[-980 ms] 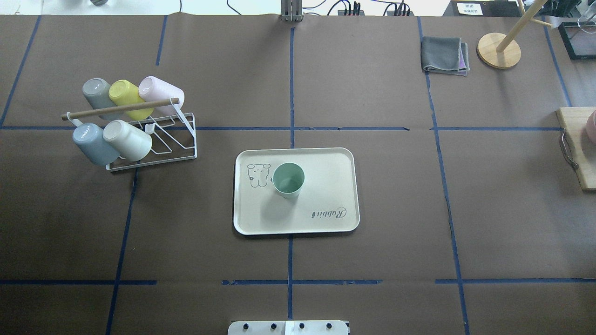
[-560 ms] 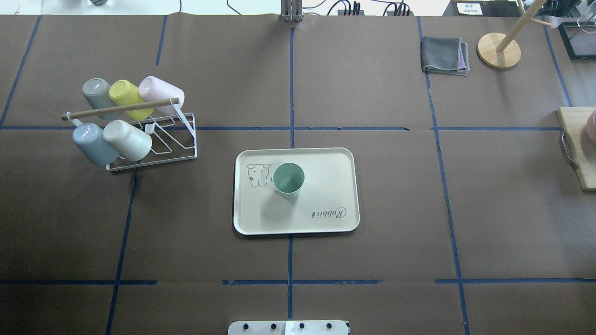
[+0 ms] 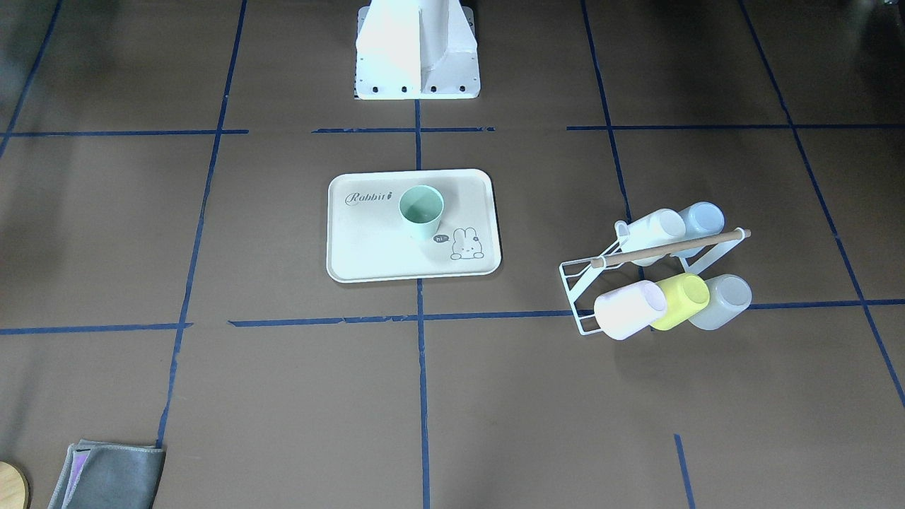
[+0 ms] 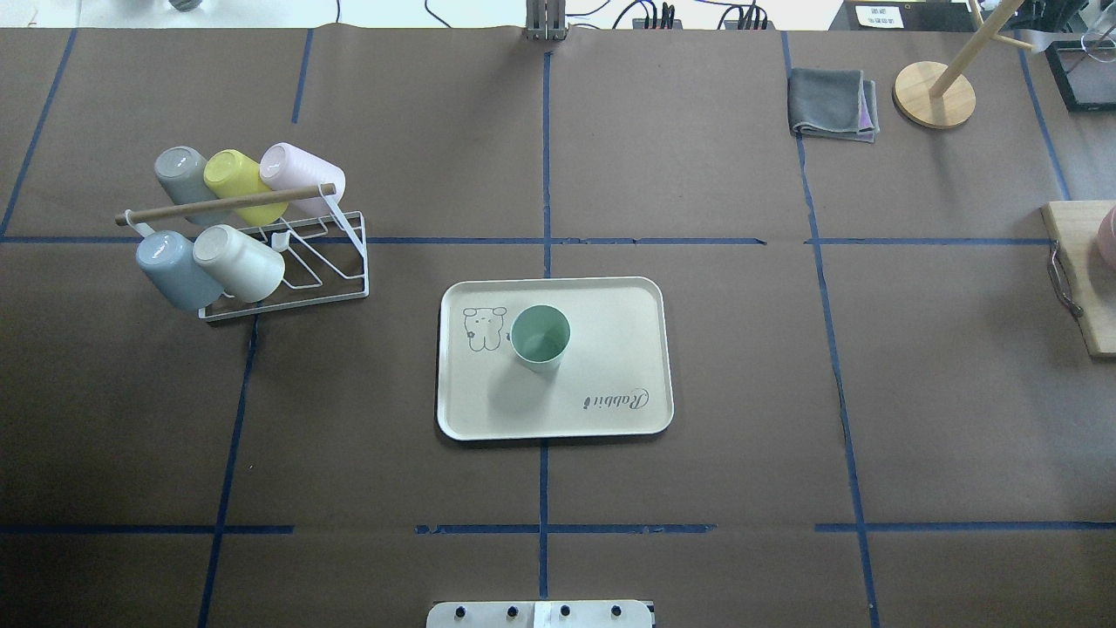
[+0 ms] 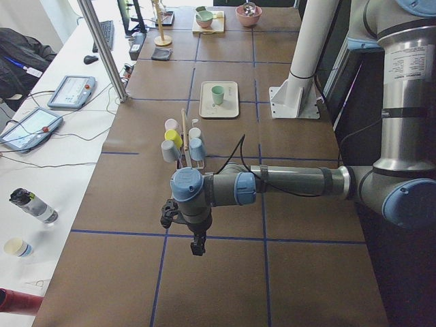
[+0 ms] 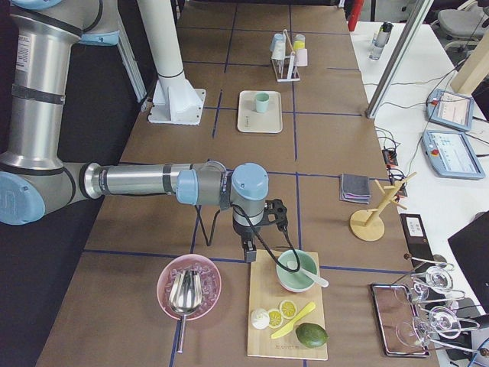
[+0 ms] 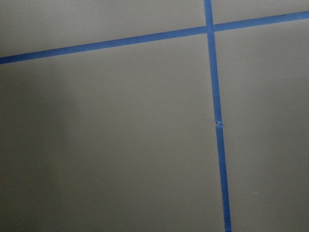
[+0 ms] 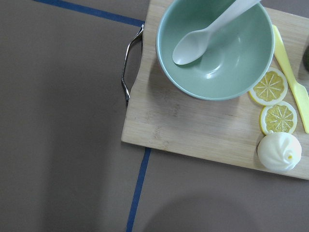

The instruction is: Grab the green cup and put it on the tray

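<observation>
While only the left claw is shifting since a moment ago, the green cup [image 4: 540,336] is sitting on the tray [image 4: 610,349], so the job is looking done. I cannot tell if the left claw [image 5: 197,246] or right claw [image 6: 250,253] is clenching.

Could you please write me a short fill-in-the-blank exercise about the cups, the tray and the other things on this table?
1. The green cup stands ____ on the tray, open end up.
2. The wire rack holds ____ cups.
3. On the rack, between the grey cup and the pink cup, sits a ____ one.
4. Beside the green bowl on the wooden board lie ____ lemon slices.

Missing words: upright; five; yellow; two.
</observation>
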Controlling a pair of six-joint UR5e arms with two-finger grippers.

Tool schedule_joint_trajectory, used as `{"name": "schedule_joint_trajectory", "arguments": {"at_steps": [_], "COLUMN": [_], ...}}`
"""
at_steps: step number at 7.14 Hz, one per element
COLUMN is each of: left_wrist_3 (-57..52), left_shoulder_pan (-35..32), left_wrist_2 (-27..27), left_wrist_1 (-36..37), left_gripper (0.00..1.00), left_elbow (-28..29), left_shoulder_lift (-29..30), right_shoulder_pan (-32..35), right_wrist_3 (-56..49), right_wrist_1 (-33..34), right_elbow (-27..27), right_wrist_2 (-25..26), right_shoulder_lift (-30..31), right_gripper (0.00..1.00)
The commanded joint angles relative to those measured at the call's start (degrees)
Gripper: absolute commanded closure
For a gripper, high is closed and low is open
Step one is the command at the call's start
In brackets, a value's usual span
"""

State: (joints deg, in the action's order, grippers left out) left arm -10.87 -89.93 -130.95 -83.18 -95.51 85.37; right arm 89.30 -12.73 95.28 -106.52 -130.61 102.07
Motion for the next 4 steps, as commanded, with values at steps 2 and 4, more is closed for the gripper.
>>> {"name": "schedule_joint_trajectory", "arguments": {"at_steps": [2, 4], "left_wrist_3": [-0.38, -0.46], "left_shoulder_pan": [0.1, 0.28], "left_wrist_2": [-0.09, -0.18], "left_wrist_1": [0.47, -0.05], "left_gripper": [0.0, 0.0], "left_elbow": [-0.64, -0.03], "left_shoulder_lift": [-0.02, 0.06], "right_shoulder_pan": [0.0, 0.0], "right_wrist_3": [0.33, 0.51], "right_wrist_1": [-0.01, -1.67], "right_elbow": [-0.17, 0.09], "right_wrist_2": [0.01, -0.08], "right_shoulder_lift": [-0.03, 0.06], "right_gripper": [0.0, 0.0]}}
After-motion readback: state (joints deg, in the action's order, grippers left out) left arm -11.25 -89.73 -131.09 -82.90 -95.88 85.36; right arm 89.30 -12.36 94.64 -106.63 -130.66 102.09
